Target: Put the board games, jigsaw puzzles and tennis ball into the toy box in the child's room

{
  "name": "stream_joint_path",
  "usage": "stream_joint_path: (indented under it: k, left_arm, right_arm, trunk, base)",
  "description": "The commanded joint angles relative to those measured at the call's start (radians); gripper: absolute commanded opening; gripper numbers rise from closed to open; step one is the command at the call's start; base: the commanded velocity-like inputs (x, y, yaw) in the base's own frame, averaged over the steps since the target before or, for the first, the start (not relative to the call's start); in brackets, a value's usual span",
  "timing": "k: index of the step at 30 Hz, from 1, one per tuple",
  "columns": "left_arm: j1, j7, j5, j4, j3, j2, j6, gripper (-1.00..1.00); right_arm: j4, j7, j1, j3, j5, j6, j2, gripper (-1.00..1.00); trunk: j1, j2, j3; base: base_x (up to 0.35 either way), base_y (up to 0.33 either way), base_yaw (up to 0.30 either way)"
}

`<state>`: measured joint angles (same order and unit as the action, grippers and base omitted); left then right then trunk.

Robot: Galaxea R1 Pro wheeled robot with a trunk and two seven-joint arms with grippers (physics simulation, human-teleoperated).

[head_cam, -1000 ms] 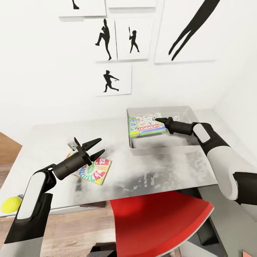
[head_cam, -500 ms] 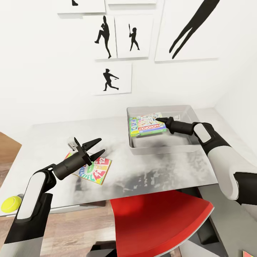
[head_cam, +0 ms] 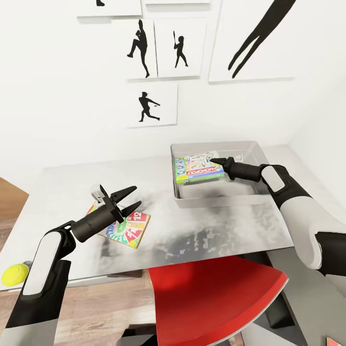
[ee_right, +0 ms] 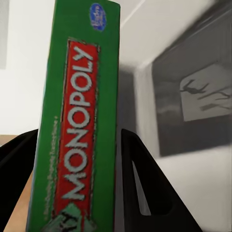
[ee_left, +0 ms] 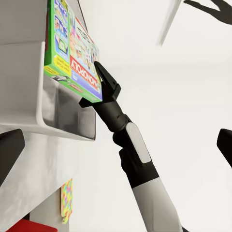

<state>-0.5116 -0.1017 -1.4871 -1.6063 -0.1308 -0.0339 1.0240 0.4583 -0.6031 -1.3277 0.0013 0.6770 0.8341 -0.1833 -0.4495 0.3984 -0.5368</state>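
The right gripper (head_cam: 215, 161) reaches into the toy box (head_cam: 218, 198) on the table (head_cam: 67, 178) and clamps the edge of the Monopoly box (head_cam: 198, 168), which sits tilted inside the bin; the right wrist view shows a finger (ee_right: 145, 188) on each side of the green spine. The left gripper (head_cam: 129, 199) hangs with its fingers spread and nothing between them, above a colourful game box (head_cam: 129, 229) lying flat on the table. A tennis ball (head_cam: 15, 274) sits on the table at its front left corner.
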Motion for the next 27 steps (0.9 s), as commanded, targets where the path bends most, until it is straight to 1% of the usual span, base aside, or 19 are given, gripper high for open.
stream_joint_path:
  k: [1,16,27]
  left_arm:
    - [-0.001,-0.01,0.011,0.0,-0.001,0.0,0.004,1.0]
    - [-0.001,-0.01,0.011,0.0,-0.001,0.0,0.004,1.0]
    - [-0.001,-0.01,0.011,0.0,-0.001,0.0,0.004,1.0]
  right_arm:
    - [0.0,-0.001,-0.001,0.0,0.003,0.005,0.0,-1.0]
    - [0.0,-0.001,-0.001,-0.001,0.003,0.005,-0.001,-1.0]
    - [0.0,-0.001,-0.001,-0.002,0.003,0.005,-0.001,-1.0]
  trunk:
    - [-0.001,0.002,-0.002]
    - [-0.001,0.002,-0.005]
    - [-0.001,0.002,-0.014]
  base:
    - [0.0,0.0,0.0]
    - [0.0,0.0,0.0]
    - [0.0,0.0,0.0]
